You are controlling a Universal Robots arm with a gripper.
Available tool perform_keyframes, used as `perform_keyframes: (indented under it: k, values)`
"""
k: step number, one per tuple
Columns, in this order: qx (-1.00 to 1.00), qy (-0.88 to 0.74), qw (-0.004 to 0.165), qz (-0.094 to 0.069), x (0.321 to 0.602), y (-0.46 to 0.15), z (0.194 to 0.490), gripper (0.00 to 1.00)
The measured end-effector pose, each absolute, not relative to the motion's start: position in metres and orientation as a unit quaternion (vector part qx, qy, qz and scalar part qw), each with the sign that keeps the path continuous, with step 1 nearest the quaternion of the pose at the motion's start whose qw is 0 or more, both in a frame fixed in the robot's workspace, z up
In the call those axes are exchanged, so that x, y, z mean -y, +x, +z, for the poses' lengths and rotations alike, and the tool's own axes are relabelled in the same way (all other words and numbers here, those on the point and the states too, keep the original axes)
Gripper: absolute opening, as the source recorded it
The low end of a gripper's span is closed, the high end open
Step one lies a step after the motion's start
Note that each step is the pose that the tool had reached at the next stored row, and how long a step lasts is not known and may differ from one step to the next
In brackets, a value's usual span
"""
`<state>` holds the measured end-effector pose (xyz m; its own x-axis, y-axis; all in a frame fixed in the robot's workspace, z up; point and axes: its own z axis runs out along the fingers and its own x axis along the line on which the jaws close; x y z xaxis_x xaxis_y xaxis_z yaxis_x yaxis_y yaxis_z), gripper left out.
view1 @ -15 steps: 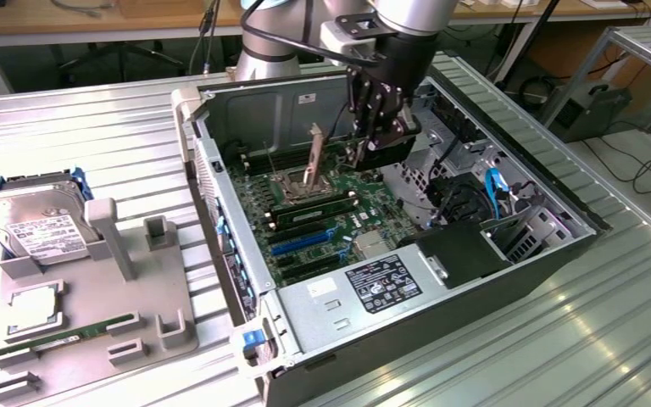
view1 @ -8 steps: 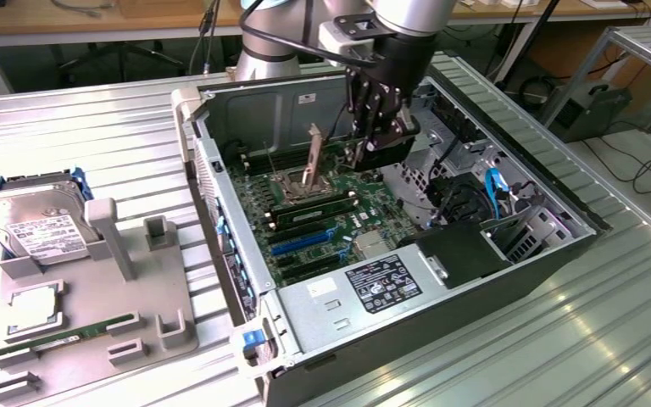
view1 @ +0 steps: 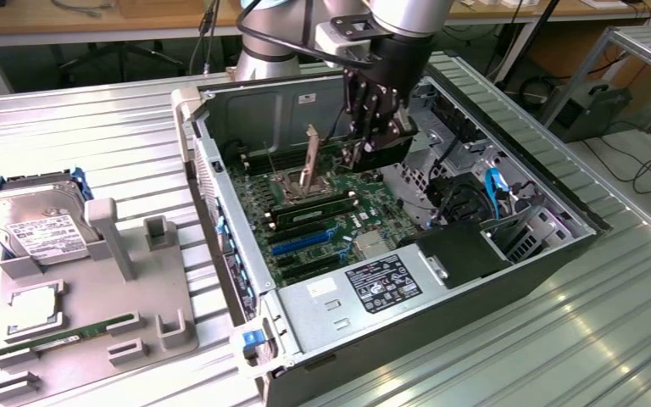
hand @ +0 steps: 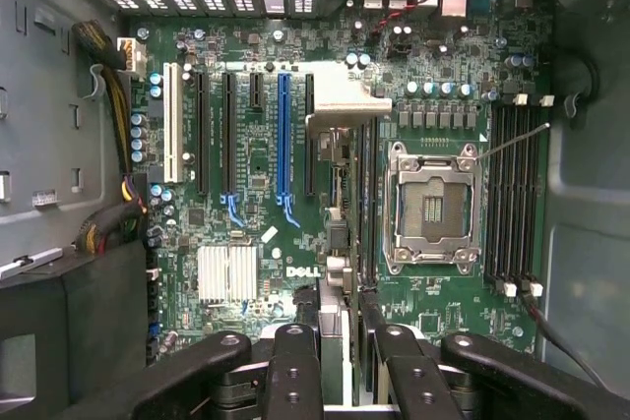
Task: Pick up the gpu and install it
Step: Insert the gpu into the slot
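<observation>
Half done: gpu picked, not seated

Pincer (view1: pixel 373 146) is down inside the case (view1: pixel 235 182), clamped on the gpu (hand: pixel 339 233). Card hangs edge-on, its bracket (hand: pixel 345 110) over the motherboard (hand: pixel 251 169), between blue slot (hand: pixel 283 135) and CPU socket (hand: pixel 431 206). Pickup done. Card looks clear of any slot, so seating is left.

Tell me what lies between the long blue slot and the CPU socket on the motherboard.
In the wrist view, the gpu, held edge-on in the fingers, hangs over that stretch, beside a black slot.
</observation>
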<state>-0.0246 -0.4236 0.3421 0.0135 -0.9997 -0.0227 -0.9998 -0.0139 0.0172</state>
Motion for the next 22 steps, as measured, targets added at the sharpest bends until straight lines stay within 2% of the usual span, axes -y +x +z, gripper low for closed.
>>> perform_keyframes:
  k: [22]
  values:
    - [-0.702,-0.712,0.002,0.014,0.4238,-0.0301,0.3410,0.27]
